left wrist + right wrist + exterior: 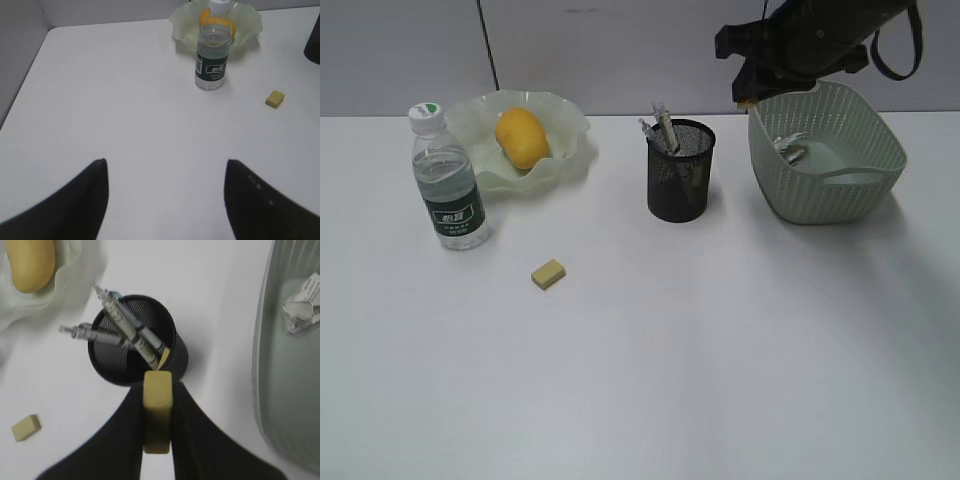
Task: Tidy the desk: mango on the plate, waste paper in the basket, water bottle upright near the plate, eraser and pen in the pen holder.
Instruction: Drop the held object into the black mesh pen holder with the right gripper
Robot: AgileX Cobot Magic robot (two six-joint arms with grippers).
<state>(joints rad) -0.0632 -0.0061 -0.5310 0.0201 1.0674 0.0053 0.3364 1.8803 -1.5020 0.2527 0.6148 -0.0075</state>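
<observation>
Left side of the desk (pixel 640 380): the water bottle (pixel 447 180) stands upright just beside the plate (pixel 565 125), near the left edge. The mango (pixel 522 137) lies in the plate. In front of the bottle, a loose yellow eraser (pixel 549 273) lies flat with open white surface on all sides. The left gripper (pixel 165 200) shows only in its wrist view: jaws wide apart, nothing between them, above bare tabletop near the desk's left rim, where a grey wall meets it.

Centre: the pen holder (pixel 681 170) stands upright, pens (pixel 663 128) leaning out of it toward the left. Broad clear room lies in front of it to the near edge.

Right: the basket (pixel 825 155) sits by the back wall, the waste paper (pixel 790 148) inside at its left side. The right gripper (pixel 157 415) hangs above the holder-basket gap, clamped on a second eraser (pixel 158 410); the right wrist view shows this piece best, its tip over the holder's rim. The exterior view shows the dark arm (pixel 810 35) and only a small tip of the eraser.
</observation>
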